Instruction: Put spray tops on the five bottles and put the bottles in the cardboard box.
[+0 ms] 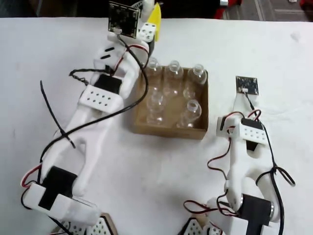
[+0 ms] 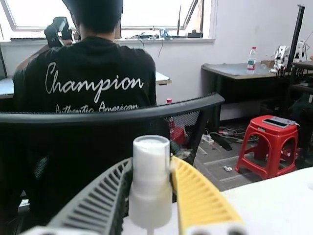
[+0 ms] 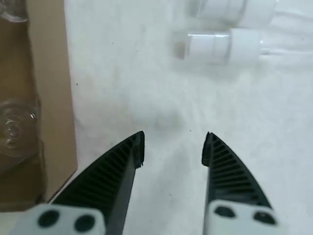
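Note:
A cardboard box [image 1: 166, 131] sits mid-table holding several clear bottles with no tops, such as one at the back [image 1: 172, 71] and one at the front [image 1: 192, 110]. My left gripper [image 1: 150, 19] is raised at the table's far edge, behind the box. In the left wrist view it [image 2: 151, 164] is shut on a white spray top [image 2: 150, 186] held upright between its grey and yellow fingers. My right gripper [image 3: 173, 147] hangs open over bare table to the right of the box [image 3: 54, 98]. Two more spray tops [image 3: 225, 46] [image 3: 242, 7] lie on the table ahead of it.
The right arm's wrist camera board [image 1: 247, 84] covers its gripper from above. A black office chair [image 2: 112, 122] stands just past the far table edge. Loose cables [image 1: 58, 127] trail along the left arm. White table [image 1: 254, 44] lies open to the right of the box.

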{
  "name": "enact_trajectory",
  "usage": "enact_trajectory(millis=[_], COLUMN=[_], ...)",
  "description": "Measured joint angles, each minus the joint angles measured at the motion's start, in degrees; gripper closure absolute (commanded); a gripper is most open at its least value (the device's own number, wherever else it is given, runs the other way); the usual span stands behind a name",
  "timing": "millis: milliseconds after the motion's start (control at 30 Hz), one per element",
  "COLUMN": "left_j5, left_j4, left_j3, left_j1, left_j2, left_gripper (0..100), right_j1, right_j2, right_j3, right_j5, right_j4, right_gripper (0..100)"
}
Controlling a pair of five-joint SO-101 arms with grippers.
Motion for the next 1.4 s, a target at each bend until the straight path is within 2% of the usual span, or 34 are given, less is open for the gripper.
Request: enact_trajectory(millis=[300, 567, 1267, 1400], left_j5=[0.0, 0.0, 0.1, 3.7], left_j4=[0.0, -6.7, -6.9, -6.9], left_j3=[0.0, 0.8, 9.6, 9.8], left_j1=[0.0, 0.3, 1.7, 1.7], left_j2=[1.8, 8.1, 8.3, 8.3], left_gripper=[98, 98, 98, 98], right_j1=[0.0, 0.0, 0.0, 0.0], right_j2=[0.0, 0.0, 0.0, 0.0], right_j3=[0.0, 0.0, 0.0, 0.0], right_j5=[0.0, 0.0, 0.0, 0.0], right_j4=[0.0, 0.0, 0.0, 0.0], right_gripper=[82.5, 82.5, 82.4, 82.4])
